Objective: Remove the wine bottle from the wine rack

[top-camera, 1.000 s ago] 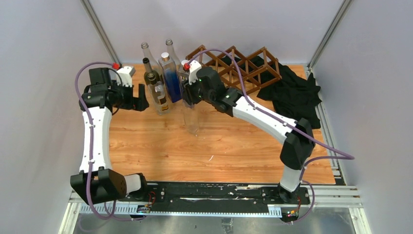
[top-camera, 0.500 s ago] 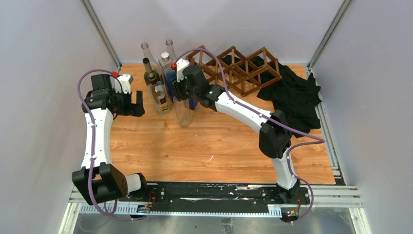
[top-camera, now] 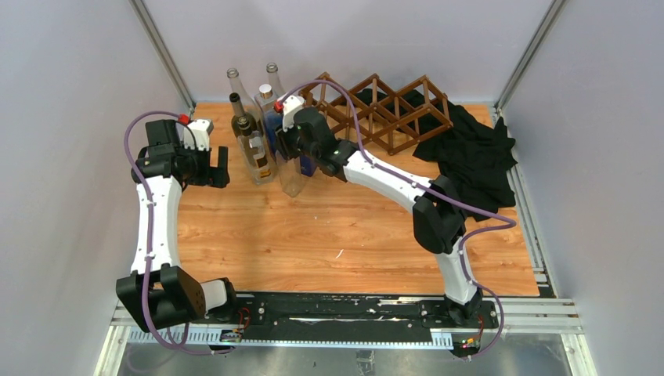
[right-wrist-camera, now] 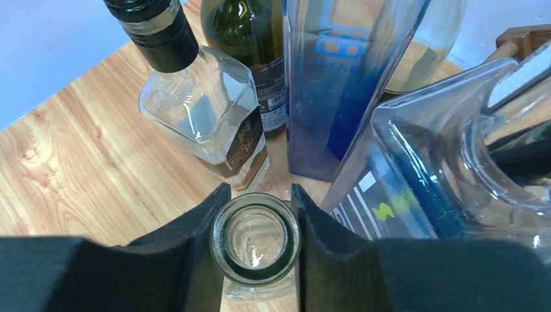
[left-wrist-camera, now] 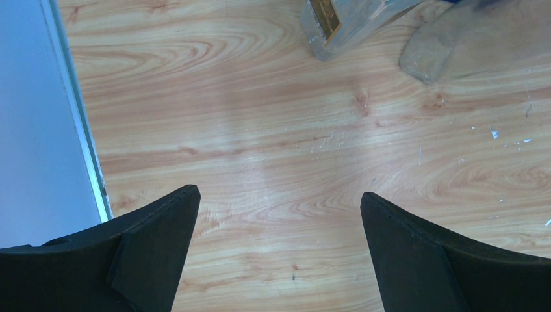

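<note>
Your right claw (right-wrist-camera: pixel 258 211) is clamped on the neck of the clear wine bottle (right-wrist-camera: pixel 255 242); in the right wrist view both black fingers (right-wrist-camera: pixel 201 227) press against the glass just below the open mouth, one on each side. From above, that wine bottle (top-camera: pixel 292 178) hangs roughly upright under the right claw (top-camera: pixel 291 146), its base low over the wooden table (top-camera: pixel 313 235); you cannot tell from these views whether the base touches the wood. It is out of the rack (top-camera: pixel 384 106), apart from it, toward the rack's left front corner. The rack sits at the back of the table with a black cloth (top-camera: pixel 470 153) against its right end.

The held bottle is just beside a cluster of standing bottles: a square clear bottle with a black cap (right-wrist-camera: pixel 201 110), a dark green bottle (right-wrist-camera: pixel 250 32) and a tall blue bottle (right-wrist-camera: pixel 344 78), all close enough to fill the right wrist view.

Your left claw (top-camera: pixel 218 166) is spread wide with nothing between its fingers; it hovers over bare wood near the left wall, beside the cluster and not touching it. In its own wrist view the left claw (left-wrist-camera: pixel 279 214) shows only table between the two fingertips (left-wrist-camera: pixel 162 227).
</note>
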### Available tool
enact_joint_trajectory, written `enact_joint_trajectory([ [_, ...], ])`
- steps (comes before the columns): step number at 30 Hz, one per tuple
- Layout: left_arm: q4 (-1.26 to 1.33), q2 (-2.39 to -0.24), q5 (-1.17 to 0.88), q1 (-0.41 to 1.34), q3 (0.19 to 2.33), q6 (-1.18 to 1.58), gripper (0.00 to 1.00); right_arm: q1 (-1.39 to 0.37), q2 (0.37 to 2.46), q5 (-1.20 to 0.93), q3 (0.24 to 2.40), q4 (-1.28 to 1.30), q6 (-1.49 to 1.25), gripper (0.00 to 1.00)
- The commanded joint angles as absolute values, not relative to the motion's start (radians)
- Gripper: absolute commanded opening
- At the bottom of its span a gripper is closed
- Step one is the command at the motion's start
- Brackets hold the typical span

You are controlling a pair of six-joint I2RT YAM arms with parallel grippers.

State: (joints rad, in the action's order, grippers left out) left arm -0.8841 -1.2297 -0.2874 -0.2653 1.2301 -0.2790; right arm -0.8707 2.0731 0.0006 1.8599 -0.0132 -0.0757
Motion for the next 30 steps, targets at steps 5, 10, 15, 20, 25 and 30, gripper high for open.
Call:
enact_joint_trajectory([
  [5,-0.866,-1.241,-0.293,-0.272,1.240,-0.281,1.00,-0.894,2.024,0.076,1.818,-0.067,-0.030,0.84],
  [10,-0.867,-1.241,-0.288,-0.272,1.251,-0.281,1.00,-0.906,1.977,0.072,1.829,-0.030,-0.033,0.93],
  [15,-0.867,-1.241,-0.293,-0.271,1.259,-0.278,1.00,-0.912,1.894,0.042,1.799,-0.026,-0.063,0.95],
  [20,-0.865,-1.254,-0.304,-0.271,1.269,-0.269,1.00,-0.918,1.811,-0.027,1.783,0.053,-0.113,0.96],
  [25,-0.823,-1.269,-0.360,-0.271,1.232,-0.248,1.00,-0.920,1.639,-0.016,1.617,0.106,-0.173,0.97],
  [30,-0.693,-1.305,-0.433,-0.271,1.142,-0.208,1.00,-0.913,1.386,0.208,1.299,0.117,-0.183,0.99],
])
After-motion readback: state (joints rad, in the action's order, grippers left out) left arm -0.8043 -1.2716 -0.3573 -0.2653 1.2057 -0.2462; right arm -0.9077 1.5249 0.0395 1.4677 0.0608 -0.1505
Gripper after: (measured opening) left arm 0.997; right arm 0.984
